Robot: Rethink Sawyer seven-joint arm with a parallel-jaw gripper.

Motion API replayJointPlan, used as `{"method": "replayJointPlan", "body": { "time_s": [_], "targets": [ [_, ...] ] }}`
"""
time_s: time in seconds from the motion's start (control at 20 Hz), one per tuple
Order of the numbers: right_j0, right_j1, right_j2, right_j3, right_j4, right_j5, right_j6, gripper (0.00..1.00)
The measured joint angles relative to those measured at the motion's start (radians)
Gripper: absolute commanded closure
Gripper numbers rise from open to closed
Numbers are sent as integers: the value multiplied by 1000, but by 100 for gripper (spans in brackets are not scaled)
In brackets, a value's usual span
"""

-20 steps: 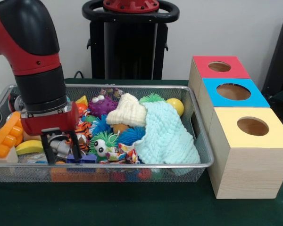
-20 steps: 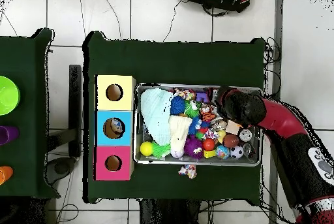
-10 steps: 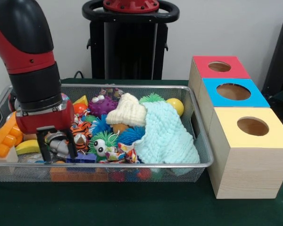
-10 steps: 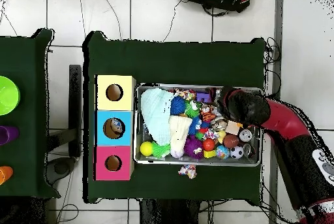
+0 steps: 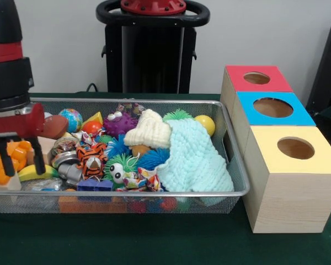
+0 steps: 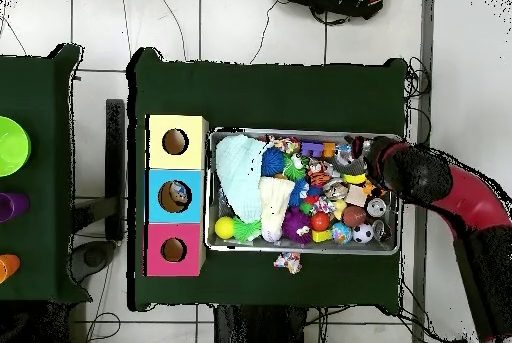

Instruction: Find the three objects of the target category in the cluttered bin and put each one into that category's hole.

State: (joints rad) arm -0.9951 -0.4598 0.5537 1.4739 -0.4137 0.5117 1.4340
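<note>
Hanging over the bin's end farthest from the boxes, the pincer shows two dark fingers spread apart with nothing between them, above an orange block toy and a yellow banana-shaped piece. From the front, a clear crinkled bottle lies flat against the bin's mesh wall just below the banana piece; the overhead camera does not let me pick it out. Looking down instead reveals the blue-topped box's hole with something pale and blue lying inside it, which the front view shows only as a dark opening. A mint knitted cloth covers the bin's end nearest the boxes. Outside the bin, a small wrapper lies on the green desk, seen from above and, through the bin's back mesh wall, from the front.
</note>
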Motion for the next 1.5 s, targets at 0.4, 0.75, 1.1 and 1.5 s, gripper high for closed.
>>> {"method": "replayJointPlan", "body": {
  "time_s": [0.4, 0.75, 1.1, 1.5],
  "targets": [
    [-31, -3, 0, 11, -10, -1, 0, 0],
    [-21, -3, 0, 56, -58, -22, 0, 0],
    [5, -3, 0, 101, -90, -60, 0, 0],
    [27, 25, -3, 106, -120, -116, 0, 0]
  ]
}}
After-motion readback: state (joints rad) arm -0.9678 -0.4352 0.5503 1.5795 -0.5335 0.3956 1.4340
